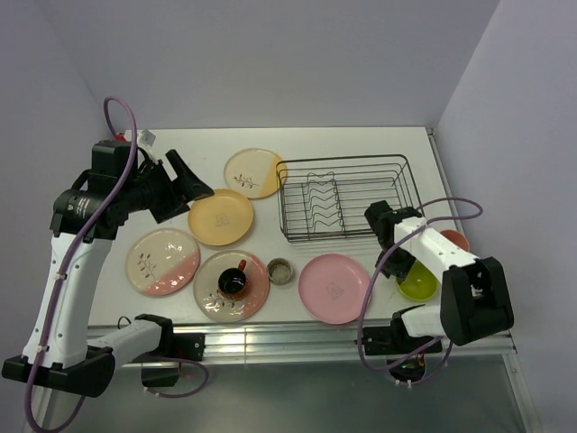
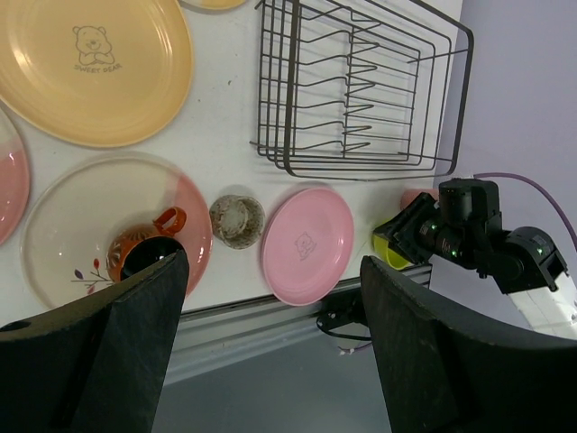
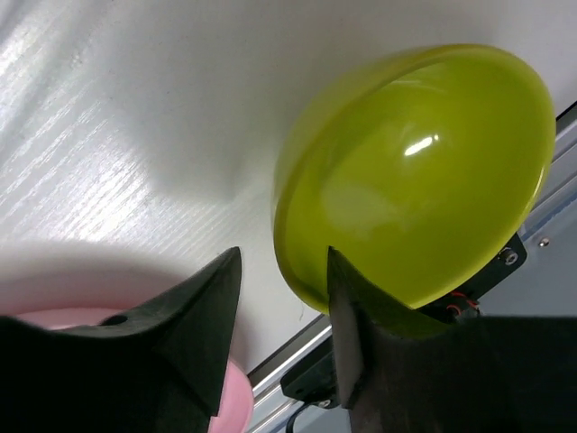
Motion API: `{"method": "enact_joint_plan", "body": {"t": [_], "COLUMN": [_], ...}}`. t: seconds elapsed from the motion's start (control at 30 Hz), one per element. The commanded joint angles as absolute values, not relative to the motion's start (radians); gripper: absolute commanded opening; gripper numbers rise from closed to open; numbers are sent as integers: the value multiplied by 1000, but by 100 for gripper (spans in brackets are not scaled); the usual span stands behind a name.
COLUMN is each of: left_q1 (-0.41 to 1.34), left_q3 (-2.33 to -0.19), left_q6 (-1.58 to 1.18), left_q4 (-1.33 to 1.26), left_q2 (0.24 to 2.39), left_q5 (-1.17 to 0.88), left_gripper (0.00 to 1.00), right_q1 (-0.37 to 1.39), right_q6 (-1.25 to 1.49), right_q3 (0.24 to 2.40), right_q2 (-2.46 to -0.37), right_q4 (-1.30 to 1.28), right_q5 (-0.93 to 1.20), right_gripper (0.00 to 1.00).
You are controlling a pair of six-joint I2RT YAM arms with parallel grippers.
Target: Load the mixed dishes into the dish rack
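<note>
**Left end effector** (image 2: pixel 270 267): raised over the bench (image 1: pixel 361 142), jaws spread wide, nothing held.
- Between its fingers in the wrist view:
  - pink plate (image 2: pixel 306 244)
  - small greenish cup (image 2: pixel 236 220)
  - dark red mug (image 2: pixel 135 253), upright on a cream-and-pink plate (image 2: pixel 81 207)
- Beyond its fingertips:
  - yellow-orange plate (image 2: pixel 90 72)
  - dish rack (image 2: pixel 455 108), a dark wire basket with upright prongs
- Near it in the top view:
  - second cream-and-pink plate (image 1: pixel 162 262), on the side of its own arm
  - cream-and-yellow plate (image 1: pixel 254 173), between it and the rack

**Right end effector** (image 3: pixel 284 262): low at the bench, jaws partly closed and straddling the rim of the lime-yellow bowl (image 3: pixel 424 171).
- One finger crosses the bowl. The other stands outside it, with a sliver of bench showing between finger and wall.
- Whether the rim is actually pinched cannot be told.
- Salmon-pink tumbler (image 1: pixel 455 239): just beside its arm, mostly hidden.

**Dishes**: all on the bench, outside the rack.
</note>
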State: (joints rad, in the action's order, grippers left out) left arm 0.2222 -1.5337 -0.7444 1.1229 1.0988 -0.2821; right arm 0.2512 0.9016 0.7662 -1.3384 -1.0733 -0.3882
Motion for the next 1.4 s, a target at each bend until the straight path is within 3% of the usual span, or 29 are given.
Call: {"method": "enact_joint_plan", "body": {"t": [0.0, 0.03, 0.13, 0.23, 0.53, 0.8, 1.03, 1.23, 1.37], "left_q1": [225, 225, 225, 224, 225, 229, 229, 232, 245], "left_q3": [-1574, -1574, -1575, -1591, -1690, -1559, -1523, -1546, -1391], "left_q6": [-722, -723, -724, -719, -712, -778, -934, -1087, -1302], "left_q4": [1108, 1106, 1097, 1101, 1103, 919, 769, 666, 478], "left_q2": [1104, 1104, 1115, 1140, 1227, 1267, 1318, 1359, 1339], "left_q5": [-273, -278, -279, -276, -369, -675, -865, -926, -1021], "left_gripper": [83, 83, 83, 83, 83, 83, 83, 84, 84], "right_q1": [268, 270, 279, 295, 337, 339, 339, 327, 325], "right_q6": [966, 971, 976, 989, 968, 891, 891, 965, 1110], "right_q3": [758, 756, 739, 744, 1030, 1285, 1226, 1125, 1043], "right_q2": [-1276, -1272, -1246, -1210, -1028, -982, -983, -1019, -1012], "right_q4": [-1115, -1126, -1134, -1167, -1336, -1277, -736, -320, 12], "right_q5": [-434, -431, -416, -422, -333, 59, 444, 619, 753], "right_gripper": [44, 32, 10, 0, 0, 0, 0, 0, 0]}}
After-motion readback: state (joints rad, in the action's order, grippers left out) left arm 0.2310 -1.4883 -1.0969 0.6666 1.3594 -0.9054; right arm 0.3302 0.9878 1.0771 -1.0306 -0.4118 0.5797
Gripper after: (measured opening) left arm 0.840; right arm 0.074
